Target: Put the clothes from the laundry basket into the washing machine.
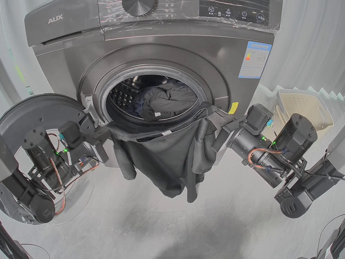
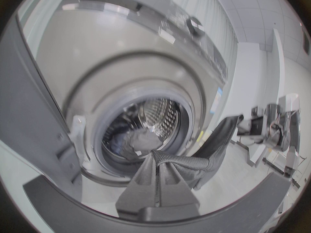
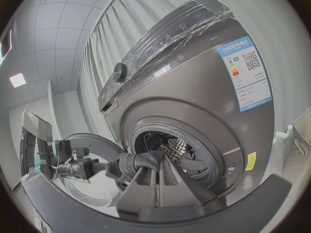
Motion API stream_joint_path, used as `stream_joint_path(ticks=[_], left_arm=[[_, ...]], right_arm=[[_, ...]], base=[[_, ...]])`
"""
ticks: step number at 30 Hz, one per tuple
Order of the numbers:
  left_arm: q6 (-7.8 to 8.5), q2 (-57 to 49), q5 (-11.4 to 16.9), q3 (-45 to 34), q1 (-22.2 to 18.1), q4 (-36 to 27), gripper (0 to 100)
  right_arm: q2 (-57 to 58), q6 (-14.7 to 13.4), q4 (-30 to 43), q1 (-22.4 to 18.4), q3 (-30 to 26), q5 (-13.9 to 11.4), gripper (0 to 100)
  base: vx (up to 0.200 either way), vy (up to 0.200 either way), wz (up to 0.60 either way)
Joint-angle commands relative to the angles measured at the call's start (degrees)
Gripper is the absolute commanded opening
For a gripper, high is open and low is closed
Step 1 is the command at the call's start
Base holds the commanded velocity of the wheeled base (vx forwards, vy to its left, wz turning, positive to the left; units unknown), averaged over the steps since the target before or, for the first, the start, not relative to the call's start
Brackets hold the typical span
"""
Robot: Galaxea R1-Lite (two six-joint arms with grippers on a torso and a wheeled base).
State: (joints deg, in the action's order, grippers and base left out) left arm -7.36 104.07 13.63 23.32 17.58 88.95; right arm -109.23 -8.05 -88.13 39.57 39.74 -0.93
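logo: white letters on the washing machine
energy label: blue, colour bars plus QR code
yellow sticker: print too tiny

Head cam looks down on washer; wrist cams face drum, close.

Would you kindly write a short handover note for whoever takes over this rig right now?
Left gripper: shut on one end of the dark garment.
Right gripper: shut on its other end.
The garment hangs stretched between them in front of the washing machine mouth; the door is open.
Done: dark clothes lie in the drum.
Left: push this garment in, release, then check the laundry basket beside the machine.
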Motion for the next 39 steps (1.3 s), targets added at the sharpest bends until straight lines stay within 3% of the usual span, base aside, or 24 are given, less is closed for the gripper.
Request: stream_joint_path(ticks=[1, 5, 12, 29, 39], left_arm=[[-1.78, -8.71, 1.05, 0.50, -3.78, -0.01, 0], [-2.92, -10.91, 1.14, 1.64, -3.96, -0.10, 0], [-2.92, -12.58, 1.31, 2.17, -3.78, -0.10, 0], [-2.39, -11.96, 1.22, 1.29, -3.25, -0.10, 0], [-2.22, -9.24, 0.87, -0.64, 0.18, -0.10, 0]], right_arm=[[-0.11, 0.05, -0.03, -0.28, -0.37, -0.13, 0], [-0.11, 0.05, -0.03, -0.55, -0.63, -0.13, 0], [0.24, 0.40, -0.03, -0.90, -2.39, -0.22, 0], [1.65, 0.58, -0.03, -1.25, -0.81, -0.22, 0], [1.74, 0.58, -0.03, -1.51, -0.63, -0.04, 0]], base=[[0.000, 0.000, 0.00], [0.000, 0.000, 0.00], [0.000, 0.000, 0.00], [0.000, 0.000, 0.00], [0.000, 0.000, 0.00]])
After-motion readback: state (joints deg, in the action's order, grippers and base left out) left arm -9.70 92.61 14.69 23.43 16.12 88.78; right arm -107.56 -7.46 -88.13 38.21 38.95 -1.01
